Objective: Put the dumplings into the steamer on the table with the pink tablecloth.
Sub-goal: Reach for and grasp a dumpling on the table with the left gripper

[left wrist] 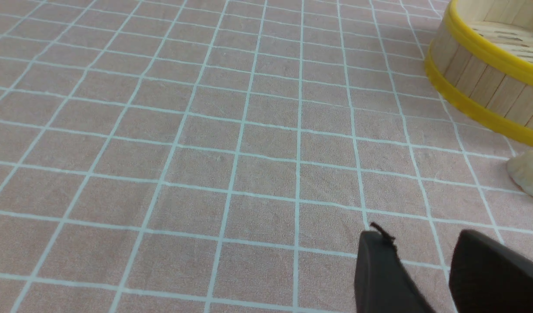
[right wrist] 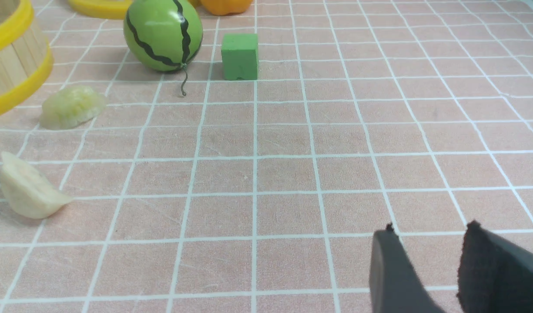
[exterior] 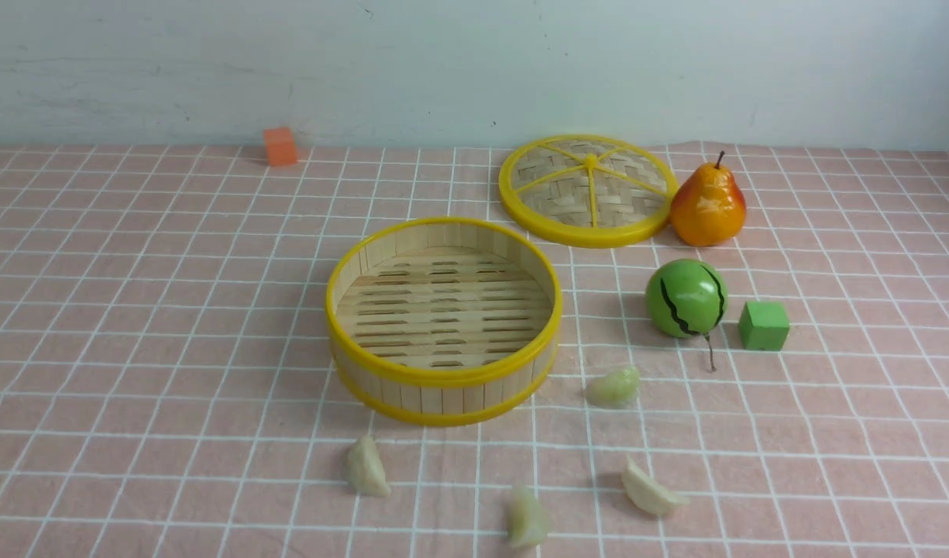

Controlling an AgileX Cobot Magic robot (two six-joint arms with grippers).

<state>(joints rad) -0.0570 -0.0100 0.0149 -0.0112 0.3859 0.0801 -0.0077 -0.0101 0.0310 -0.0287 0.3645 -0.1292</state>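
While the steamer (exterior: 443, 377) sits empty at centre frame, all four dumplings (exterior: 366, 466) (exterior: 527, 517) (exterior: 651, 488) (exterior: 613, 387) lie outside it on the pink tablecloth (exterior: 172, 310).

Three are spread along the lower edge of the front view below the steamer. The fourth lies to its lower right, near the wall but apart. A woven lid (exterior: 586, 190) lies flat at upper right with a pear (exterior: 708, 205) just beside it. Below them are a striped green ball (exterior: 685, 297) and a green cube (exterior: 763, 325). An orange cube (exterior: 280, 146) sits at upper left. The wrist views show the left gripper (left wrist: 418, 243) and right gripper (right wrist: 429, 234) over cloth, each with jaws a narrow gap apart, gripping nothing.
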